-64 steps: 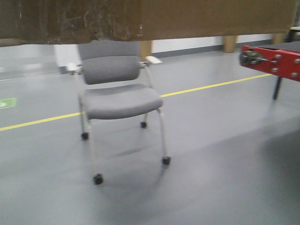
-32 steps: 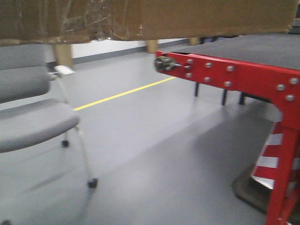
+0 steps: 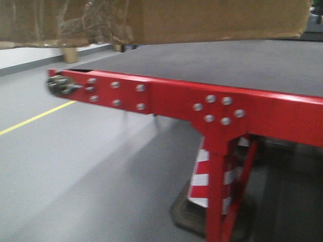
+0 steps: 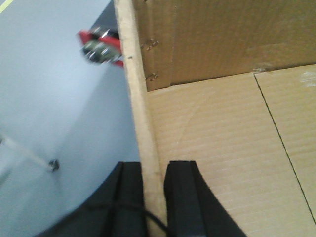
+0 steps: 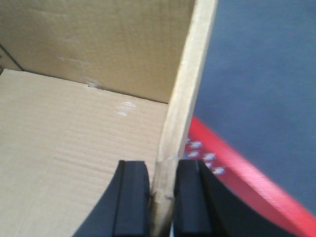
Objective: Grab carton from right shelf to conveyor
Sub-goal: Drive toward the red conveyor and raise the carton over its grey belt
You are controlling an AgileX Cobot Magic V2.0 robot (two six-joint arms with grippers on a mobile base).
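The brown cardboard carton [image 3: 166, 20] fills the top of the front view, held up in the air, with torn clear tape at its lower left. My left gripper [image 4: 156, 170] is shut on the carton's left wall [image 4: 138, 98], one finger outside and one inside the open box. My right gripper [image 5: 163, 170] is shut on the right wall [image 5: 190, 74] the same way. The conveyor [image 3: 242, 63] has a dark grey belt on a red frame [image 3: 202, 108] and lies below and ahead of the carton. The right shelf is out of view.
Grey floor [image 3: 60, 166] with a yellow line [image 3: 30, 120] stretches left of the conveyor. A red-and-white striped cone [image 3: 202, 176] stands under the belt beside the red leg [image 3: 217, 196]. A roller end [image 3: 59, 84] sticks out at the frame's left corner.
The view has swung right: the grey chair has left the view and the red conveyor has come in from the right to fill the middle. The carton stays held at the top.
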